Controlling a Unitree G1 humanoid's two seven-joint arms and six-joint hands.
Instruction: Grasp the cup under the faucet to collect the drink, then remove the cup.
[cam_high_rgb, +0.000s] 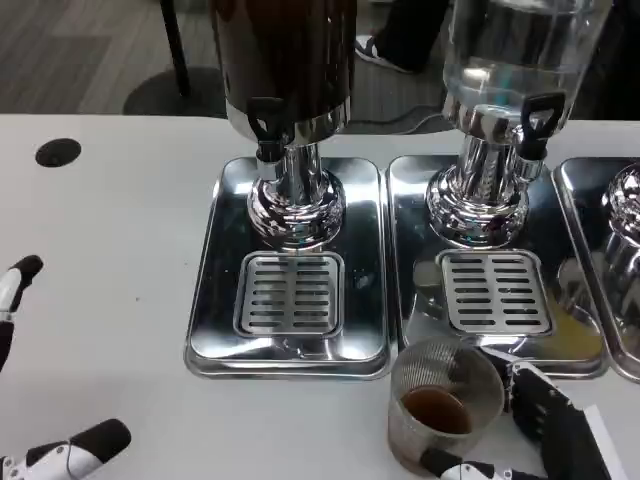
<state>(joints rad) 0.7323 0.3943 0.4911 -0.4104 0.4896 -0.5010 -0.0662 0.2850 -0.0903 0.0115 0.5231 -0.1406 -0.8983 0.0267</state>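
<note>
A clear plastic cup (443, 412) with a little brown drink in its bottom stands on the white table, just in front of the two steel trays. My right hand (548, 428) grips it from the right, black fingers against its side and the thumb low at its front. The dark drink dispenser's black faucet (266, 124) hangs over the slotted grate (290, 293) of the left tray, with nothing under it. My left hand (62, 455) hovers at the bottom left corner, fingers apart and holding nothing.
The left steel tray (210, 300) and the middle tray (408, 250) sit side by side. A clear water dispenser (515, 50) with a black tap (536, 120) stands on the middle one. A third tray (622, 330) shows at the right edge. A round hole (57, 152) marks the table's far left.
</note>
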